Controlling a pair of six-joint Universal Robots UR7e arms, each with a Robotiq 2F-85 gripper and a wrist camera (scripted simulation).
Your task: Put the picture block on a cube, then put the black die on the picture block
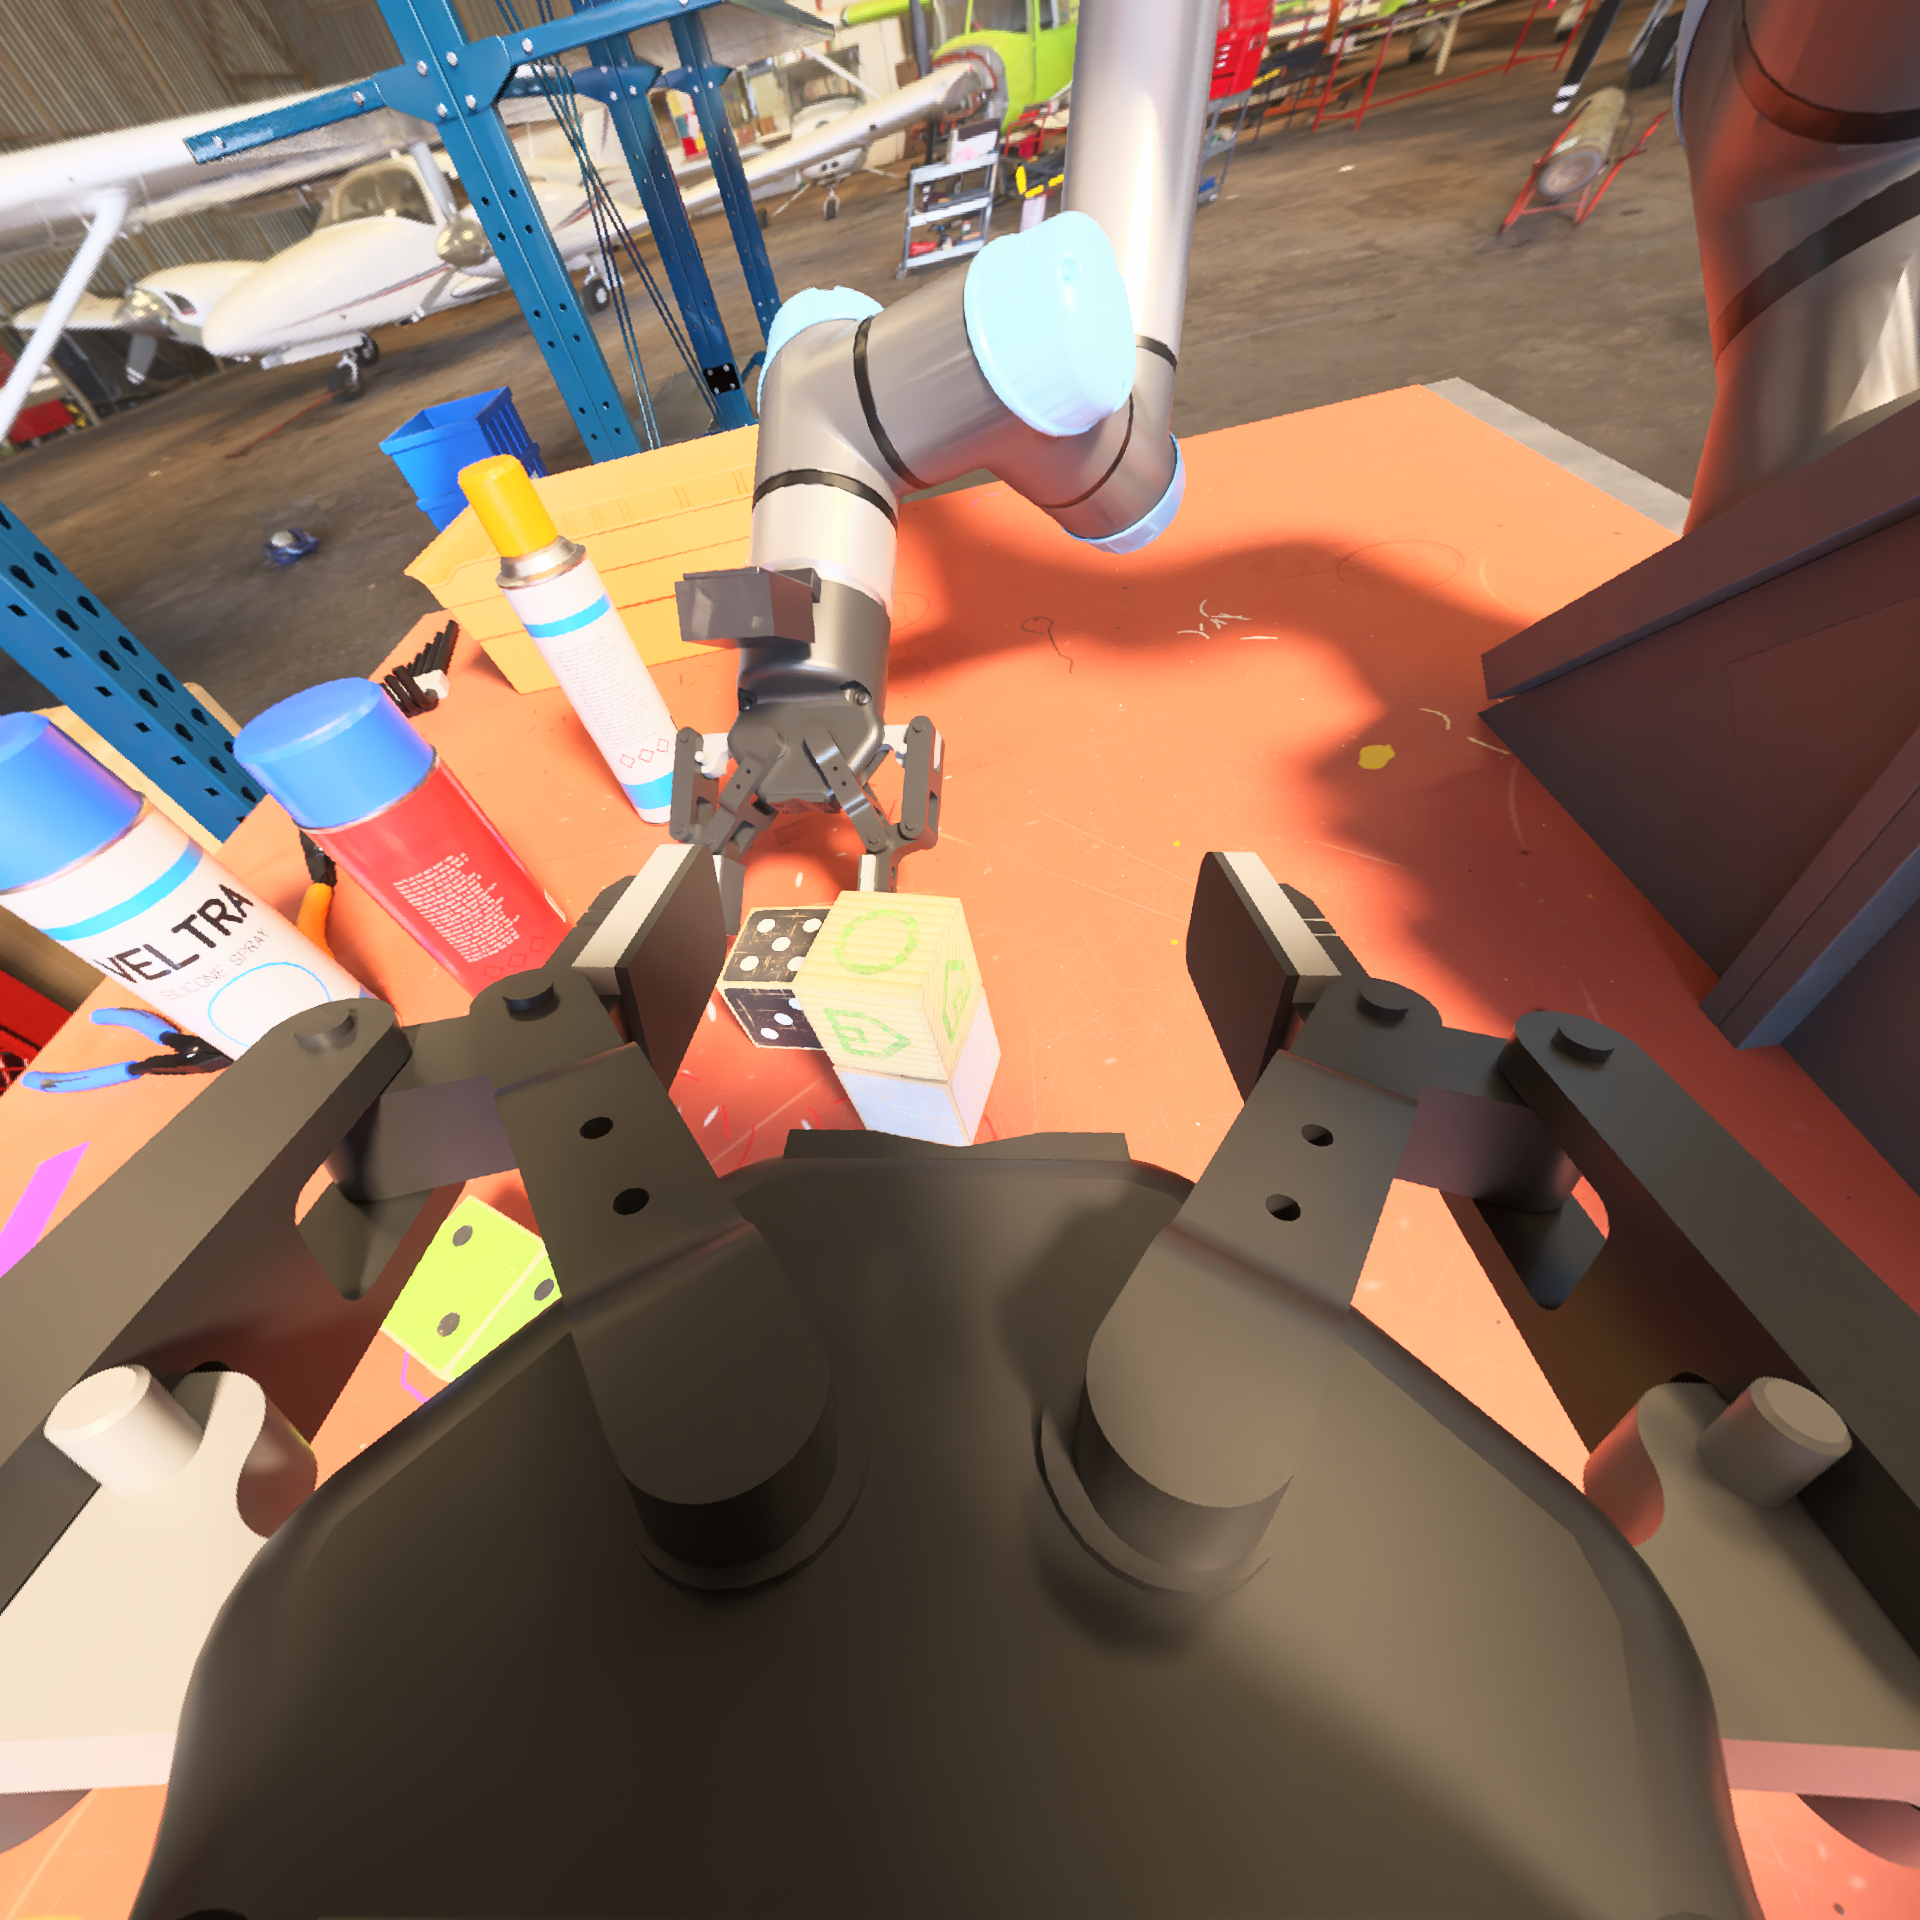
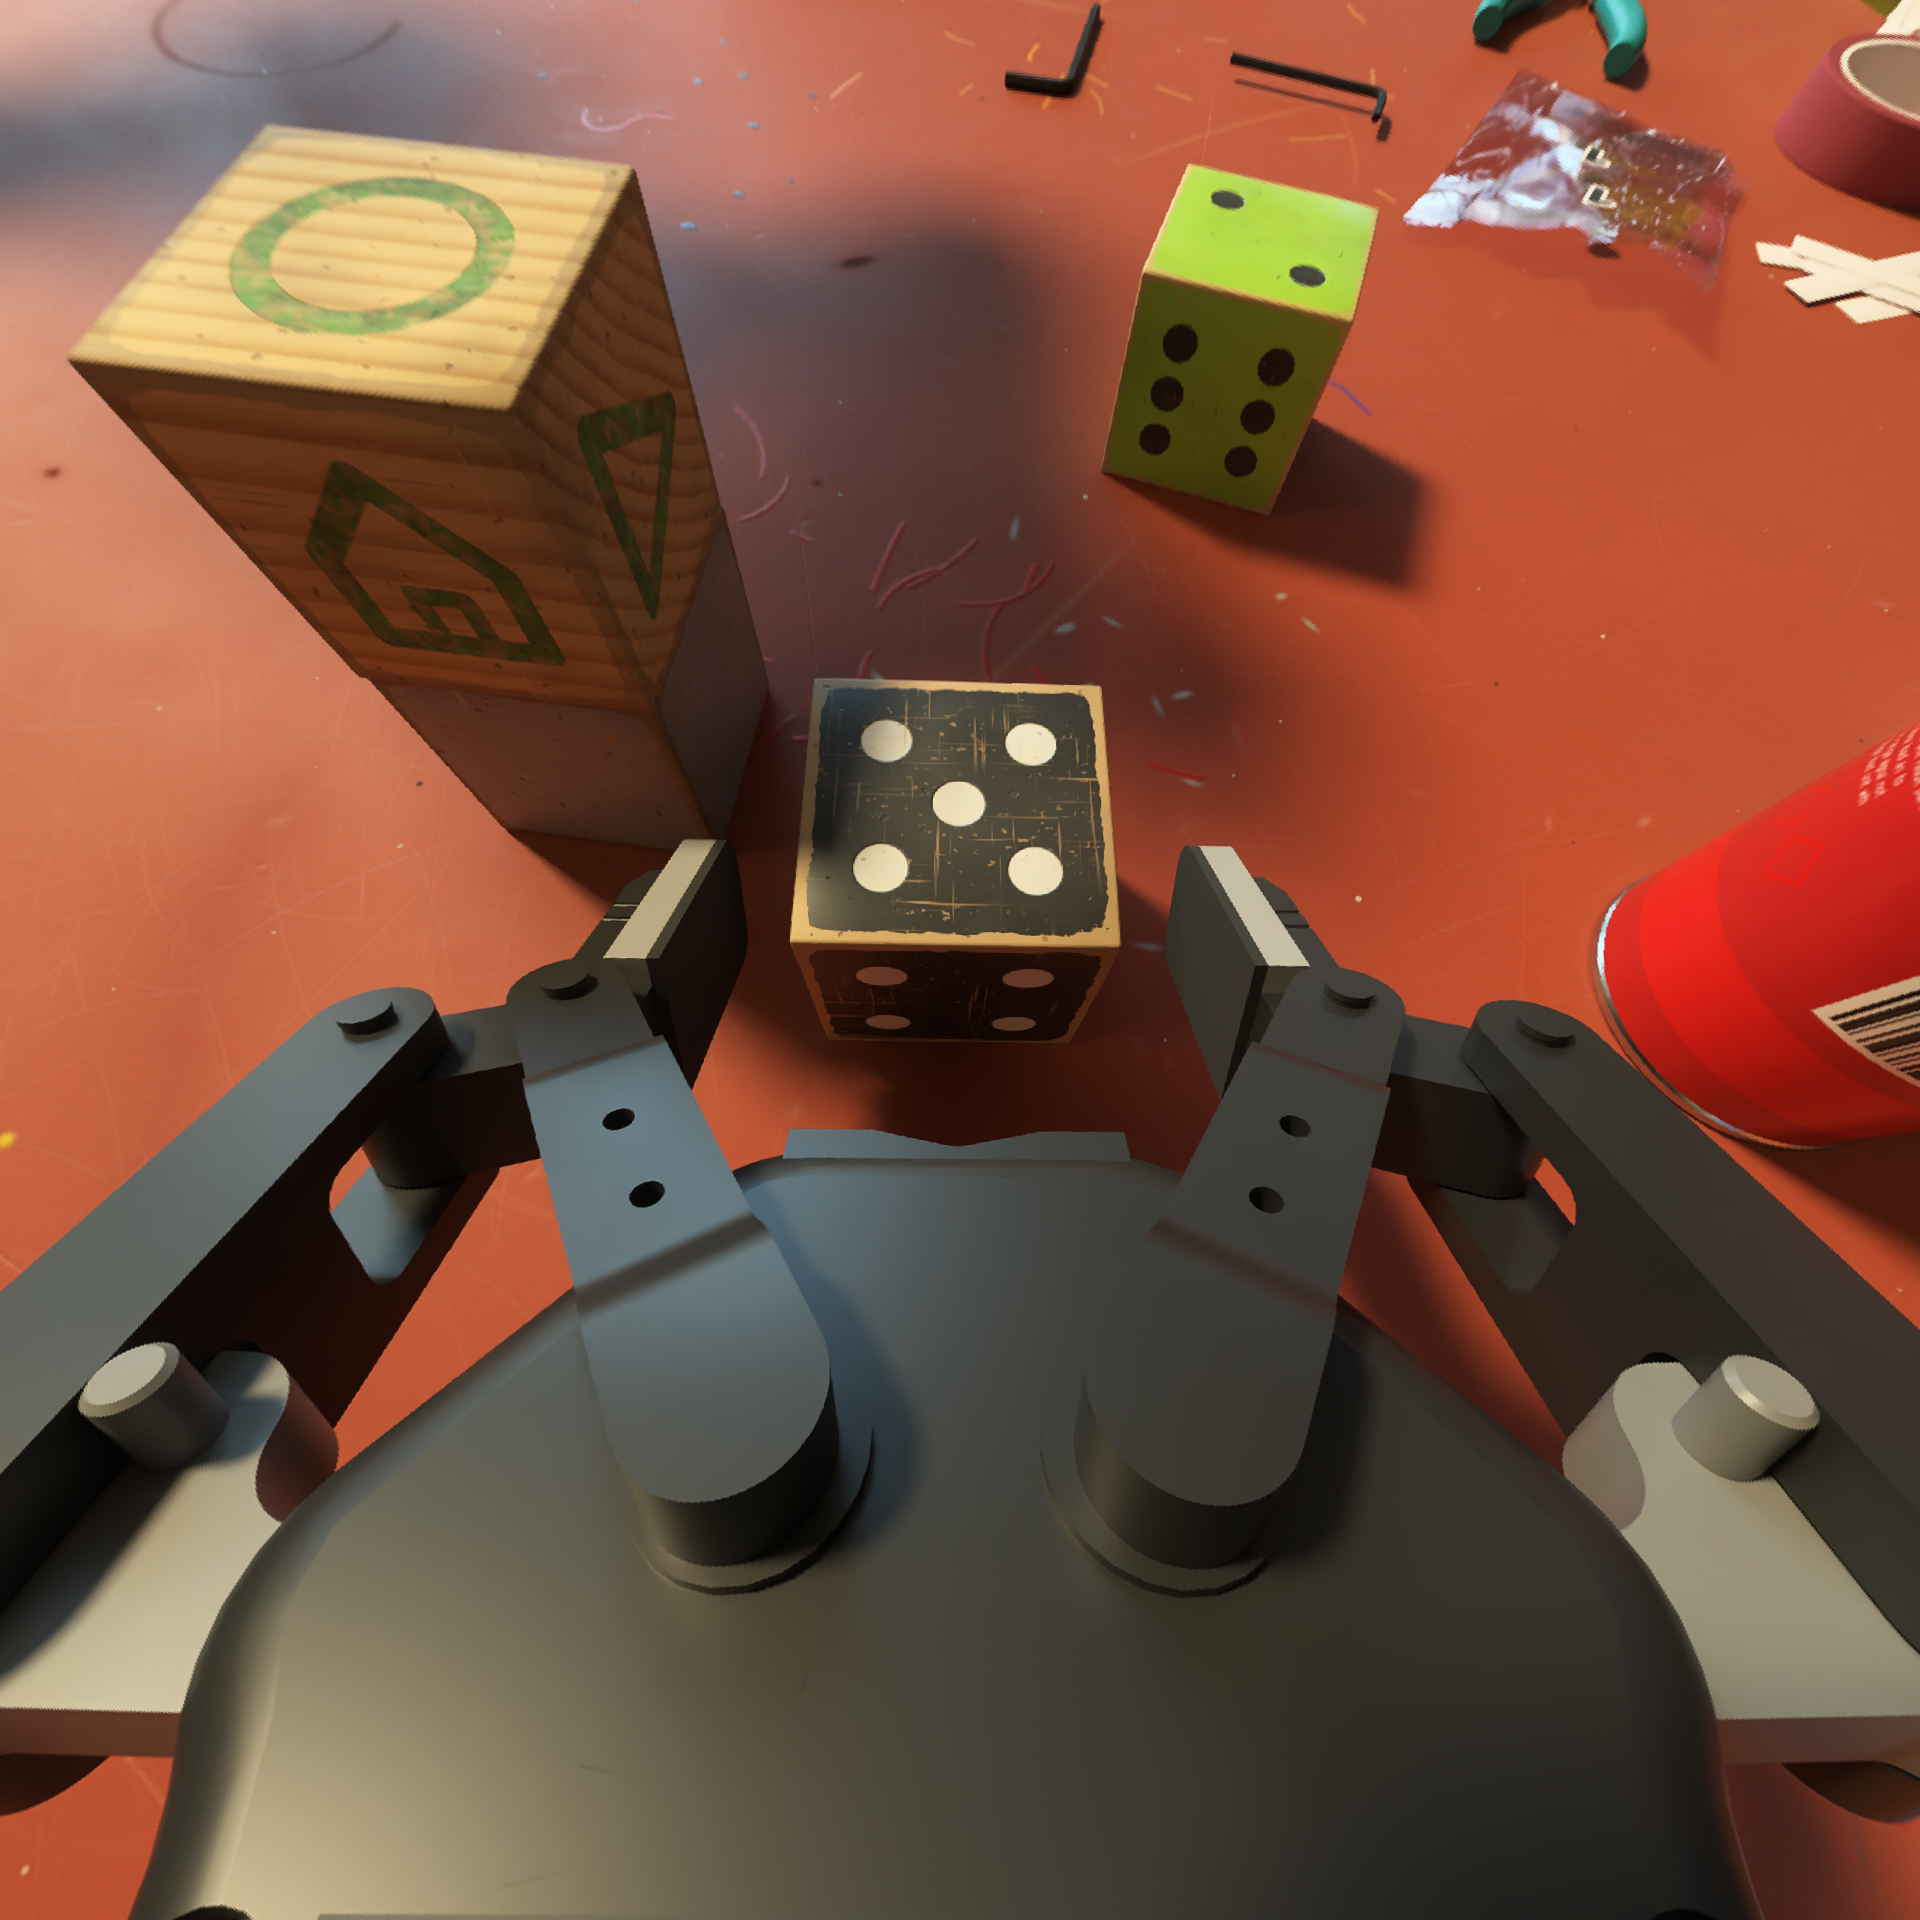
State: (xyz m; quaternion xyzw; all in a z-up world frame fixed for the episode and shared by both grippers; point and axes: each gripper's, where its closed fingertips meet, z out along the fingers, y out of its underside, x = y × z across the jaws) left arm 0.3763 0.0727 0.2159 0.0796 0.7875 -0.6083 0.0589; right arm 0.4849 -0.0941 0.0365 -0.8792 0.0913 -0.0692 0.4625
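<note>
The wooden picture block (image 2: 405, 416) with green shapes stands on a pale grey cube (image 2: 582, 758); the stack also shows in the left wrist view, block (image 1: 894, 982) on cube (image 1: 920, 1101). The black die (image 2: 956, 831) with white pips sits on the table just right of the stack, and shows behind it in the left wrist view (image 1: 774, 971). My right gripper (image 2: 956, 914) is open, above the die with a finger on each side, not touching. It also shows in the left wrist view (image 1: 805, 873). My left gripper (image 1: 956, 935) is open and empty, some way off from the stack.
A lime-green die (image 2: 1236, 343) (image 1: 473, 1288) sits farther off. Spray cans (image 1: 416, 842) (image 1: 582, 634) lie to one side, one red can (image 2: 1787, 956) close to the right gripper. Hex keys (image 2: 1060, 62), a foil bag (image 2: 1579, 177), a tape roll (image 2: 1860, 114) and a yellow bin (image 1: 623, 561) are around.
</note>
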